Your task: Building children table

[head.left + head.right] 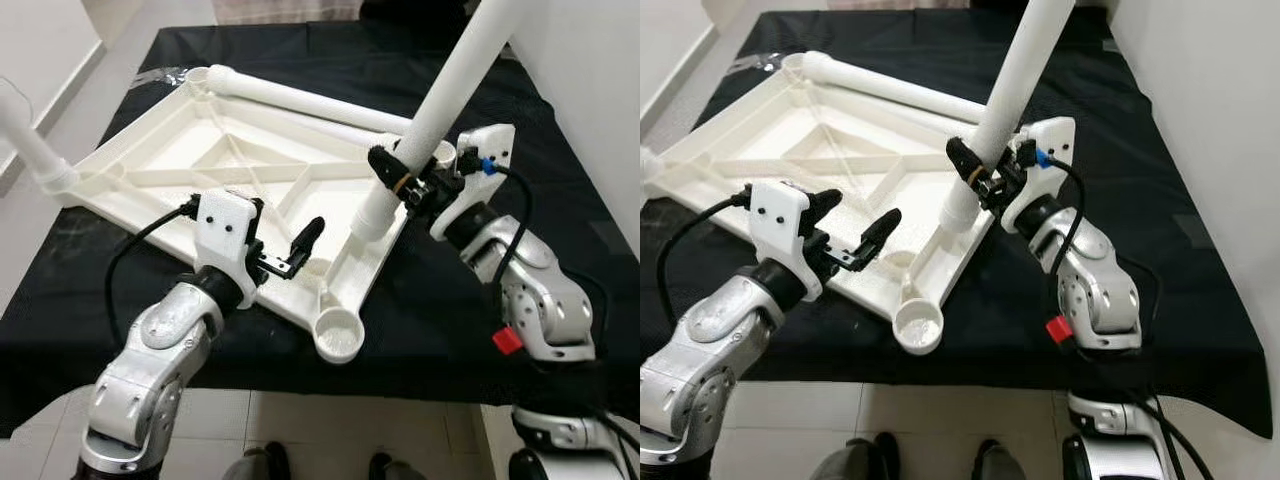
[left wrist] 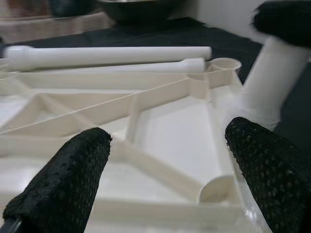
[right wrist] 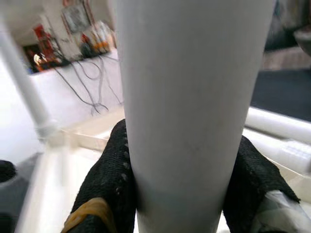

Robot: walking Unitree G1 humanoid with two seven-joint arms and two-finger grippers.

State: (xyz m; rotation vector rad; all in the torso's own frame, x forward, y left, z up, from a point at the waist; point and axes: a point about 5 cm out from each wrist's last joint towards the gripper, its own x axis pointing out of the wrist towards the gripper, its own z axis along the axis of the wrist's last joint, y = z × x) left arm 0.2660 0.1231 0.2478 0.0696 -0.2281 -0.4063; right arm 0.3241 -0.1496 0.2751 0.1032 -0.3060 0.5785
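The white plastic table top (image 1: 180, 150) lies upside down on a black cloth. My right gripper (image 1: 405, 178) is shut on a white leg (image 1: 455, 75) held tilted in the air above the top; the right wrist view has the leg (image 3: 189, 97) between the black fingers (image 3: 109, 184). My left gripper (image 1: 285, 238) hovers open over the top's near edge, its fingers (image 2: 63, 184) wide apart above the ribs. Another leg (image 1: 30, 150) stands in the left corner. The near corner socket (image 1: 338, 335) is empty.
Two loose white legs (image 1: 300, 100) lie along the far edge of the top. The black cloth (image 1: 520, 100) ends near my body, with tiled floor and a pair of shoes (image 1: 265, 460) below. A white wall (image 1: 600, 60) runs close on the right.
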